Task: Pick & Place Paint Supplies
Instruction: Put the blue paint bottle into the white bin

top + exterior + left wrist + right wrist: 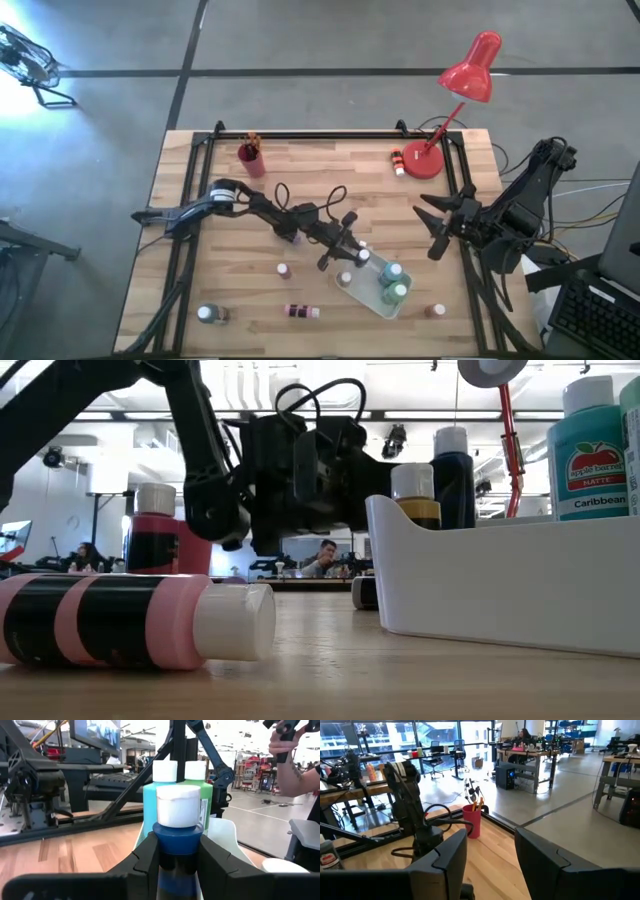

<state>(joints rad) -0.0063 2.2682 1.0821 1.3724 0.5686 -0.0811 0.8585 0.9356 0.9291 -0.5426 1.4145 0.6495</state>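
My left gripper [350,252] [177,857] reaches from the table's left to the middle and is shut on a dark blue paint bottle [177,840] with a white cap. Just past it a white tray [368,297] [500,585] holds a teal bottle [150,805], a green bottle [205,795] and a yellow one [415,500], all upright. Loose bottles lie on the near part of the table: a pink one on its side [300,312] [120,620] and a purple one [285,270]. My right gripper [437,222] [490,865] waits open at the table's right, touching nothing. My left gripper pinches the dark blue bottle between its two fingers, one on each side of the body just below the shoulder [177,851]. The fingers [147,855] come in level from the table's left. The bottle stands upright, cap up; its base is hidden by the fingers and the tray wall.
A red cup of brushes [250,158] [472,820] stands at the far left, a red desk lamp [450,100] and a small red bottle [398,160] at the far right. More bottles sit near the front edge [208,315] [437,311]. A person's arm [292,755] shows beyond the table.
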